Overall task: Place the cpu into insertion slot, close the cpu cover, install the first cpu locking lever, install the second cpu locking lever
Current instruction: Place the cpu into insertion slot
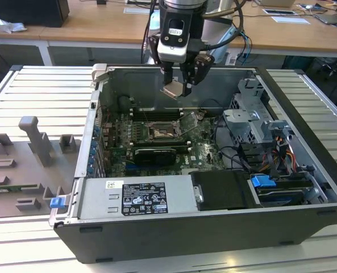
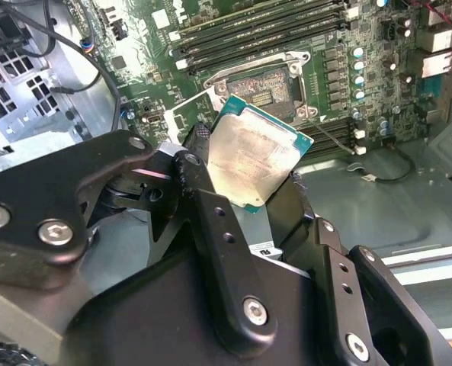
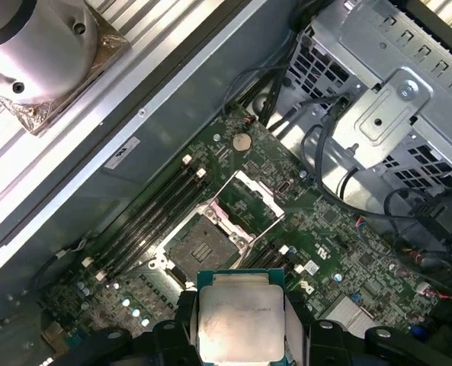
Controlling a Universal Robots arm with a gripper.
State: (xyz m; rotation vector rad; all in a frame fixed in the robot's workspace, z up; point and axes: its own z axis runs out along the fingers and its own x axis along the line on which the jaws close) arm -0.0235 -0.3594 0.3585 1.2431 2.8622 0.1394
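Exterior view first: the gripper (image 1: 179, 84) hangs over the open computer case (image 1: 157, 242), above the far part of the green circuit board (image 1: 202, 151). Its fingers are closed on the cpu (image 1: 173, 90), which is held tilted in the air, well above the board. In the second wrist view the two black fingers (image 2: 203, 191) press on opposite edges of the cpu (image 2: 260, 156), and its pale metal top faces the camera. The insertion slot (image 1: 160, 131) lies below the cpu, its dark centre uncovered. The cpu cover (image 1: 189, 122) stands raised, just at the exterior view's right of the slot. In the first wrist view the insertion slot (image 3: 203, 245) and the raised cpu cover (image 3: 250, 200) are apart from the cpu (image 3: 241, 316).
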